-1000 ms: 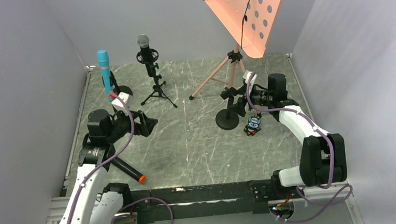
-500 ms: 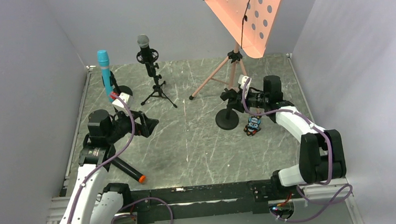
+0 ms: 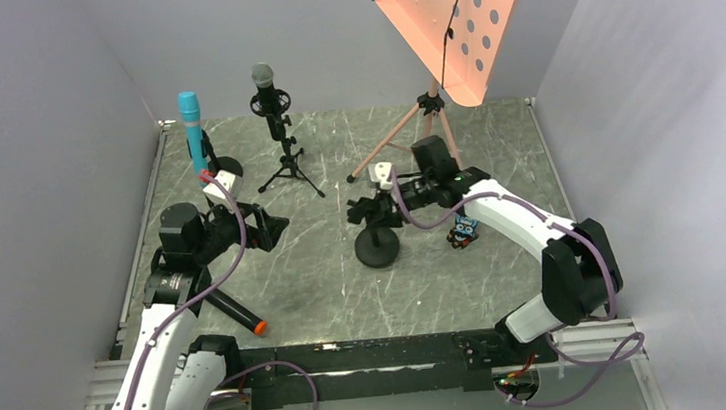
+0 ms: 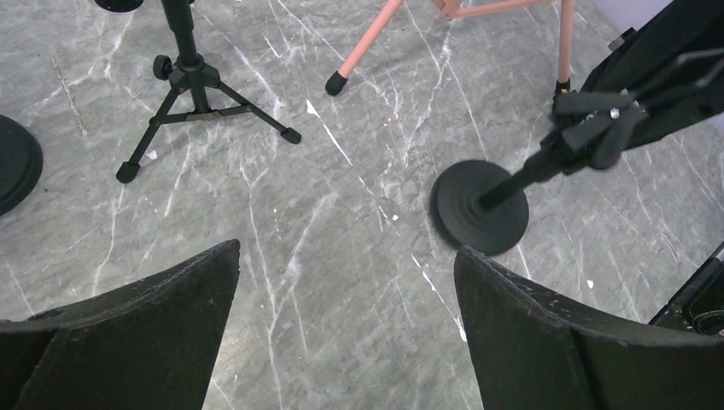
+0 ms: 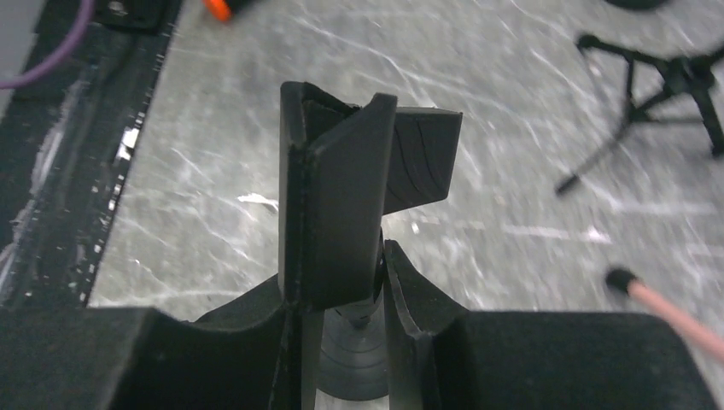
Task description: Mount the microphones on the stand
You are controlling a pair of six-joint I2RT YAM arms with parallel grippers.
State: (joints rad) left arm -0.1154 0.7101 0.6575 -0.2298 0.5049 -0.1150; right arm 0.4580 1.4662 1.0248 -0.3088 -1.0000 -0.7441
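The teal-blue microphone (image 3: 191,128) stands upright in a round-base holder at the back left. A black microphone with a silver mesh head (image 3: 266,88) sits on a small tripod (image 3: 289,168). The black microphone with an orange-red end (image 3: 238,312) lies flat on the table beside my left arm. My right gripper (image 3: 371,207) is shut on the clip (image 5: 363,179) of an empty black stand, whose round base (image 3: 378,248) rests near the table's middle. In the right wrist view, the right gripper (image 5: 341,273) clamps that clip from both sides. My left gripper (image 4: 346,282) is open and holds nothing; it faces the stand (image 4: 478,207).
A salmon-pink music stand (image 3: 453,25) on tripod legs (image 3: 389,143) rises at the back right. A small colourful toy figure (image 3: 464,229) lies under my right forearm. Grey walls close in the marble table (image 3: 346,293) on three sides.
My right gripper closed on the empty stand's clip and pulled the stand left, towards the table's middle. The left arm has hardly moved.
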